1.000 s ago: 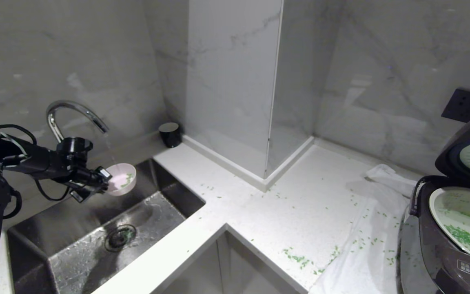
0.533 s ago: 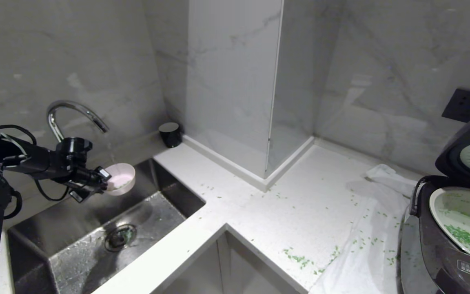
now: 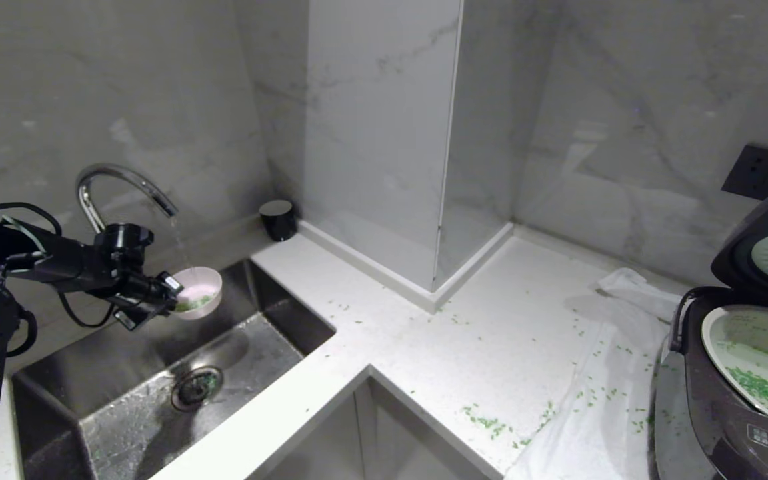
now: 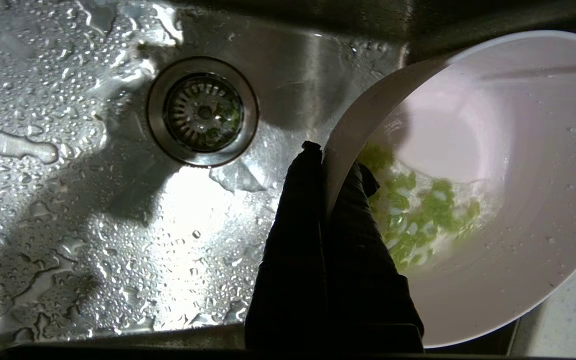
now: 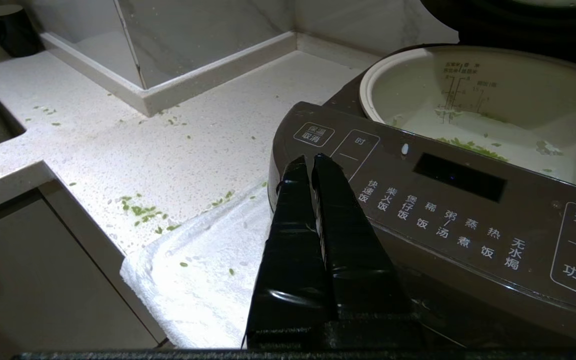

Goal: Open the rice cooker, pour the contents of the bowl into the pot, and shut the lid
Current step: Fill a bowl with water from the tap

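A: While water runs thinly from the faucet [image 3: 124, 190], where is the bowl [image 3: 197, 291]?
B: Over the sink [image 3: 157, 393], under the spout. The left claw [image 4: 324, 160] is clenched on its rim, one finger inside, one outside. Green contents [image 4: 418, 220] sit wet in its bottom.
A: And the rice cooker [image 3: 734, 393]?
B: At the far right of the bench [image 3: 424, 347], on a white towel [image 3: 591, 407], lid [image 3: 767, 247] raised. Green bits lie in the pot [image 3: 761, 360] and scattered over the bench.
A: The right claw [image 5: 313, 162]?
B: Pressed together, empty, just before the cooker's front panel.
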Available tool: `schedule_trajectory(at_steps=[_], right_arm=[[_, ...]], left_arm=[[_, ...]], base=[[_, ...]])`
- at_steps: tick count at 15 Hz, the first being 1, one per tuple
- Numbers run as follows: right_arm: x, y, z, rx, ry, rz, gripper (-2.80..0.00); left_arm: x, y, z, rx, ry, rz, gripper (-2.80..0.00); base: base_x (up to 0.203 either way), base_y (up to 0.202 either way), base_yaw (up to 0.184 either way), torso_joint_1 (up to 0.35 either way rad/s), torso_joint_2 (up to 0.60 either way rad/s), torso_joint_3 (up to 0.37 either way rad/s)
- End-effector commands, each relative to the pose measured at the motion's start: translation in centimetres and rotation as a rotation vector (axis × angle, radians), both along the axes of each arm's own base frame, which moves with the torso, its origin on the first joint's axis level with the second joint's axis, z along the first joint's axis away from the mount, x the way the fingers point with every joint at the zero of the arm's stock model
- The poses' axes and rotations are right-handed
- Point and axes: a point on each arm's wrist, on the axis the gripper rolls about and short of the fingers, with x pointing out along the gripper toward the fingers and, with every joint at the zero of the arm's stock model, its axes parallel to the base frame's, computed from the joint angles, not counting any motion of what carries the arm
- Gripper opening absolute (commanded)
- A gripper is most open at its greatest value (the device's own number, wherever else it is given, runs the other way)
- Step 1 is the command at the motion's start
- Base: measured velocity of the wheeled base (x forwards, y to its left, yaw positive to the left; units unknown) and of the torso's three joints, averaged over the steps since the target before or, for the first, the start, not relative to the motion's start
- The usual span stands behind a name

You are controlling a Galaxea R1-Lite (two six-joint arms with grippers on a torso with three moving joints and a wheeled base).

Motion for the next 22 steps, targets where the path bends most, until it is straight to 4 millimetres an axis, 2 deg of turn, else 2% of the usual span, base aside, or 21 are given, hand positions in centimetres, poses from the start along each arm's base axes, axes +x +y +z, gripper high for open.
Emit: schedule_trajectory(at_steps=[1, 3, 10, 22], right_arm=[[0.00, 0.00, 0.01, 0.000, -0.001, 0.001, -2.80], [0.00, 0.00, 0.01, -0.001, -0.001, 0.001, -2.80], [0.00, 0.00, 0.01, 0.000, -0.001, -0.001, -2.80], [0.00, 0.00, 0.01, -0.001, -0.001, 0.000, -2.80]], left_arm=[[0.06, 0.12, 0.23, 0.000, -0.009, 0.005, -2.80], [-0.04, -0.56, -0.46, 0.003, 0.017, -0.002, -2.80], [0.02, -0.66, -0.56, 0.020, 0.023, 0.004, -2.80], [0.12, -0.48, 0.03, 0.024, 0.005, 0.007, -2.80]], base=[[0.000, 0.000, 0.000, 0.000, 0.00, 0.000], [0.000, 0.000, 0.000, 0.000, 0.00, 0.000], [0.000, 0.000, 0.000, 0.000, 0.00, 0.000], [0.000, 0.000, 0.000, 0.000, 0.00, 0.000]])
